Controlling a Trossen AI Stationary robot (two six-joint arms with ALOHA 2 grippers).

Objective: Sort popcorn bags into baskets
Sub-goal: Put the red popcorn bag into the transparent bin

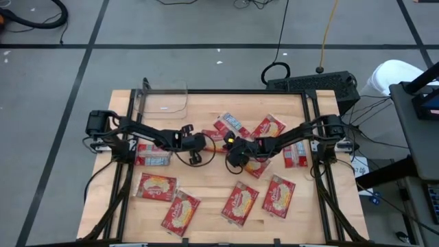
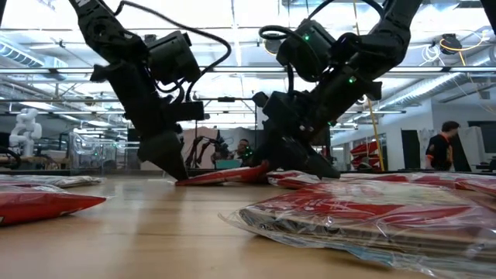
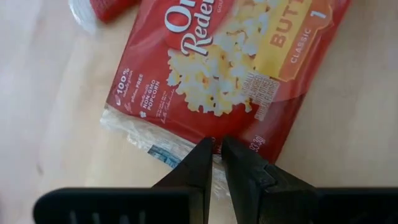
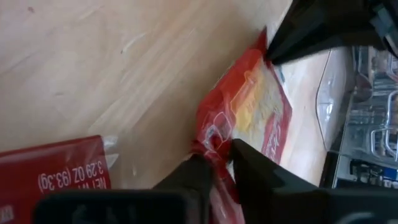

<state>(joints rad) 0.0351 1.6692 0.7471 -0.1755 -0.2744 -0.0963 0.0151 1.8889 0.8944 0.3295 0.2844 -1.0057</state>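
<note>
High view: both arms meet over one flat red popcorn packet mid-table, well short of the clear plastic bin at the far-left corner. Left wrist view: left gripper pinches the packet's pale sealed edge, fingers narrow. Right wrist view: right gripper clamps the opposite end, probably to share the lift.

Table centre: one popcorn bag between left gripper and right gripper, each closed on one end | clear bin at far-left table corner | other bags along near edge and at right | one bag under left arm
</note>
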